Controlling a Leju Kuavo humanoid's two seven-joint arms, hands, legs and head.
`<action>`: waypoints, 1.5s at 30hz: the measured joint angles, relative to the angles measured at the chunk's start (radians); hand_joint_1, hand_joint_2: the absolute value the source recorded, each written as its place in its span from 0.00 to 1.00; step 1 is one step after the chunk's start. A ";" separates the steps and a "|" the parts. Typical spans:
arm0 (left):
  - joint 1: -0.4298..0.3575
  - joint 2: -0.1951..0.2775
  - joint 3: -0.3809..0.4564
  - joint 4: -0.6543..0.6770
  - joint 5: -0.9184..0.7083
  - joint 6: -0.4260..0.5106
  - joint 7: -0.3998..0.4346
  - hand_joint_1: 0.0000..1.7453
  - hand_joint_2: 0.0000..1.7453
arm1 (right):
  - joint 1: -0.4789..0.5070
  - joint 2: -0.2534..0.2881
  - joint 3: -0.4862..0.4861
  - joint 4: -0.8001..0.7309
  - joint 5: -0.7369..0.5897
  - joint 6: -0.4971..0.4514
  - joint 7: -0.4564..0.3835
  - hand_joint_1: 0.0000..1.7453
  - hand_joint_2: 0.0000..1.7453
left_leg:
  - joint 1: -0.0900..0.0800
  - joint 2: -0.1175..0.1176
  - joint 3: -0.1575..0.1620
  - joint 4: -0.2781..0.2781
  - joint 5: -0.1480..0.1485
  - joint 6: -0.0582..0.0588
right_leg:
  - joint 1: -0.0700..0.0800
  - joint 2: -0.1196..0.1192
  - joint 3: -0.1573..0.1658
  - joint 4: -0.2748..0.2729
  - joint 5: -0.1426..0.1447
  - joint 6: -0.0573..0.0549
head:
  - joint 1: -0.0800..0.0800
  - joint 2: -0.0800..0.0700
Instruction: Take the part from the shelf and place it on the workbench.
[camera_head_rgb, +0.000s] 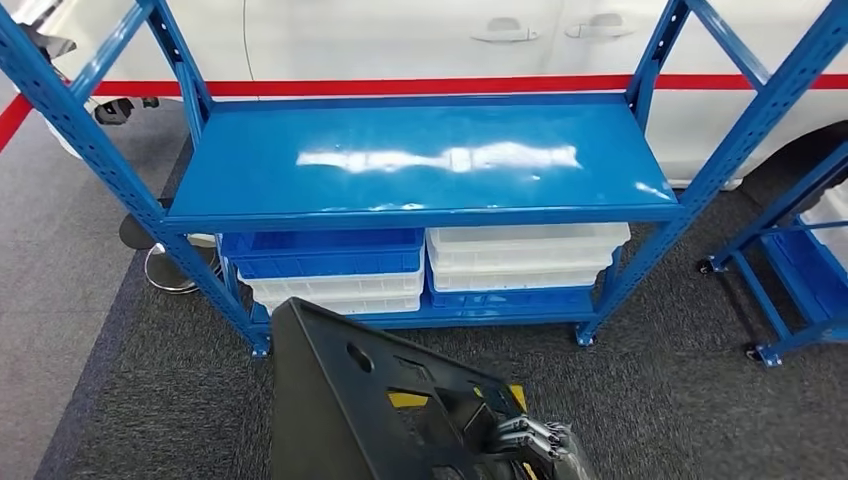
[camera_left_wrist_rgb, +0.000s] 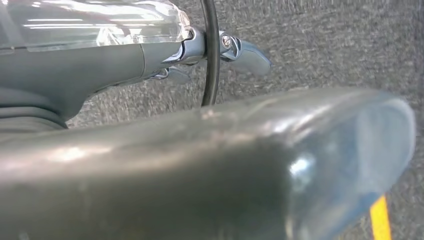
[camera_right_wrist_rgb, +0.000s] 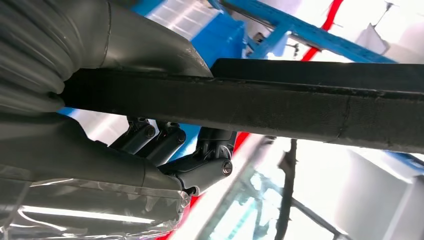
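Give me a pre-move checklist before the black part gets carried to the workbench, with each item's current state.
1. Part off the shelf: ok. The black part is low in front of the robot, clear of the blue shelf.
2. Right hand grip: ok. The right hand clamps the part's edge, thumb on one side and fingers on the other.
3. Left hand: cannot tell. The left hand hangs over carpet; what it does is unclear.
4. Workbench in sight: not ok.
5. Part's tilt: slanted, not level.
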 joint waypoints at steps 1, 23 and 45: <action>0.000 0.000 0.000 0.000 -0.004 -0.001 -0.001 0.00 0.00 | 0.008 0.000 0.000 0.000 -0.009 0.001 0.002 1.00 1.00 | 0.000 0.010 -0.011 0.005 0.006 -0.002 | -0.001 -0.004 0.027 -0.020 0.034 0.002 | 0.000 0.000; 0.011 0.002 -0.002 0.001 -0.054 -0.012 0.014 0.00 0.00 | 0.041 0.000 0.000 0.044 0.000 -0.015 0.048 1.00 1.00 | 0.002 -0.081 0.052 0.012 -0.036 -0.023 | 0.009 0.109 0.133 -0.290 0.096 -0.039 | 0.000 0.000; 0.008 -0.016 -0.018 0.003 -0.090 -0.015 0.069 0.00 0.00 | 0.132 -0.001 -0.012 -0.029 0.067 -0.053 0.105 1.00 1.00 | 0.012 -0.015 -0.069 0.305 -0.202 -0.072 | 0.006 0.038 0.105 -0.269 0.096 -0.066 | 0.000 0.000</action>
